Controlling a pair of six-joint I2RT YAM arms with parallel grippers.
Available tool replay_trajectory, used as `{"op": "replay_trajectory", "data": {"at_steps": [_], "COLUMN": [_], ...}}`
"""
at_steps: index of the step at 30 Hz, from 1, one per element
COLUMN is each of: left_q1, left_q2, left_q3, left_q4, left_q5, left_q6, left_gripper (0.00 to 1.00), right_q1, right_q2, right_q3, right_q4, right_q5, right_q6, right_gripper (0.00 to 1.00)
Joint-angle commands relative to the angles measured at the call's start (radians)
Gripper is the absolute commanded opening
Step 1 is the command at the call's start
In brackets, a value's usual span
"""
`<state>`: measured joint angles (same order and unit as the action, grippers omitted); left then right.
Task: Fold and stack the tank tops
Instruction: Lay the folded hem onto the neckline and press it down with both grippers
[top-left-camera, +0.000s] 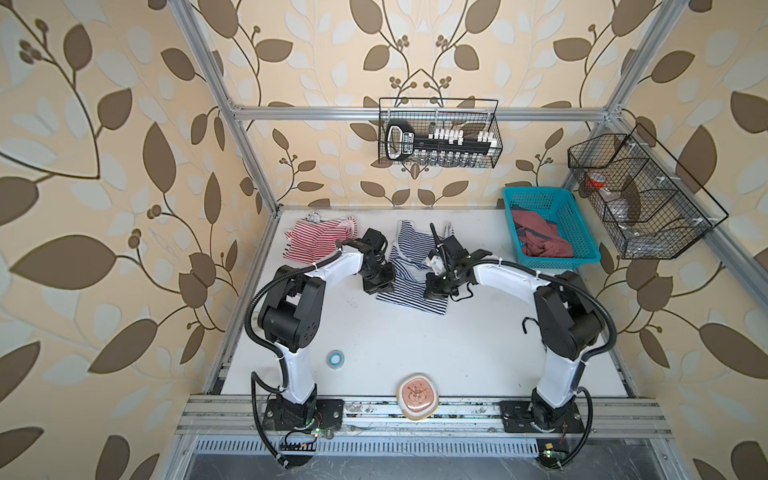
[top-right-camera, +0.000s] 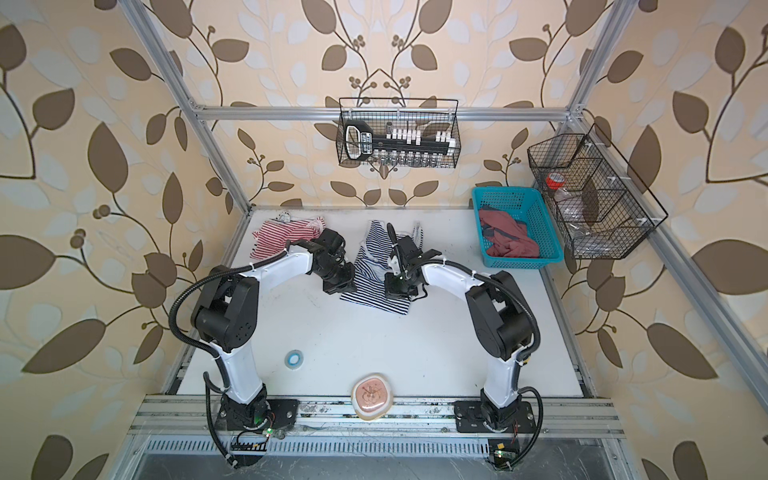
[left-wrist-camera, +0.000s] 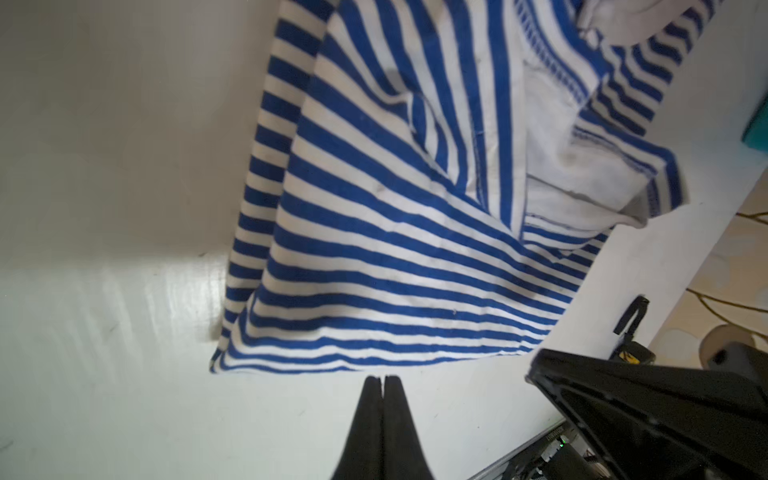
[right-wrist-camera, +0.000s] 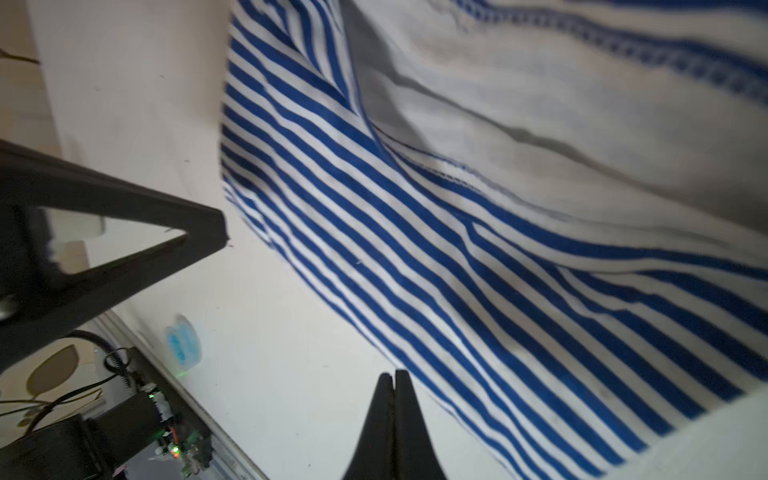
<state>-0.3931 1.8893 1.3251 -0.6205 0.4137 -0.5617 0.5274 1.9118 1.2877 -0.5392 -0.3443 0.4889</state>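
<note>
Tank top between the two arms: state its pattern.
The tank top has thin blue-and-white stripes; left wrist view shows it best.

From high over the front rail, both top views look down for you across the whole white tabletop (top-left-camera: 395, 340) toward the leaf-patterned back wall (top-left-camera: 332, 174). The wrist cameras peer past the left gripper (left-wrist-camera: 383, 380) and right gripper (right-wrist-camera: 392, 374), close over the navy-and-white striped knit tank top (left-wrist-camera: 395, 270), which all four views share.
</note>
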Motion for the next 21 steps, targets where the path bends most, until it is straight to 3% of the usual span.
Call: {"op": "replay_trajectory", "data": {"at_steps": [1,15,21], "left_q1": [-0.001,-0.101,-0.130], "left_q2": [0.014,0.114,0.152], "left_q3": [0.005,0.119,0.079], "left_q4": [0.066,0.100,0.113], "left_q5": [0.001,0.022,0.030], "left_q6": [-0.030,-0.064,-0.072], "left_gripper": [0.00,0.00,0.00], "right_q1": [-0.008,-0.061,-0.100], "right_q2": [0.040,0.056,0.097], "right_q3": [-0.015,-0.023,0.013], "right_q4": [-0.016,0.047,0.057], "right_q5": [0.043,-0.027,-0.054], "right_q6": [-0.019,0.004,0.001], "right_gripper": [0.00,0.00,0.00]}}
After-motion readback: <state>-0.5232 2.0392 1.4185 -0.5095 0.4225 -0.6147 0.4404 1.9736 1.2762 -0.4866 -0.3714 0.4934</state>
